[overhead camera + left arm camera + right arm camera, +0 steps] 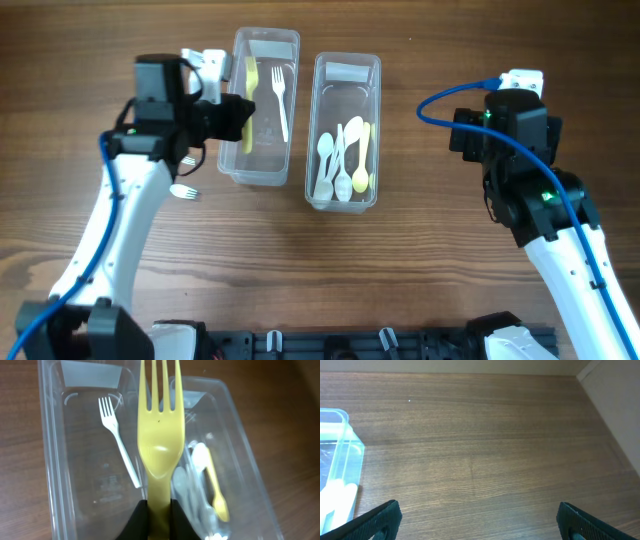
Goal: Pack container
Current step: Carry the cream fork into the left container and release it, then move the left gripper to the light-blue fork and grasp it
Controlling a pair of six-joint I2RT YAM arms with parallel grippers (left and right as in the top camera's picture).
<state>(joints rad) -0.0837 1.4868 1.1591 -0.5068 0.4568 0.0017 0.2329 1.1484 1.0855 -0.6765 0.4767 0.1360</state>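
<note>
A wooden table (420,250) carried two clear containers side by side. The fork container (262,181) sat beneath the left gripper (159,512), whose fingers were pinched narrowly on the handle of a yellow fork (159,435), its tines pointing away from the fingertips over the container. The spoon container (378,120), holding white and yellow spoons (342,165), lay apart from the right gripper (479,509), out past one finger; those fingers stood wide over bare wood. A white fork (120,450) lay inside the fork container, beside the held fork.
</note>
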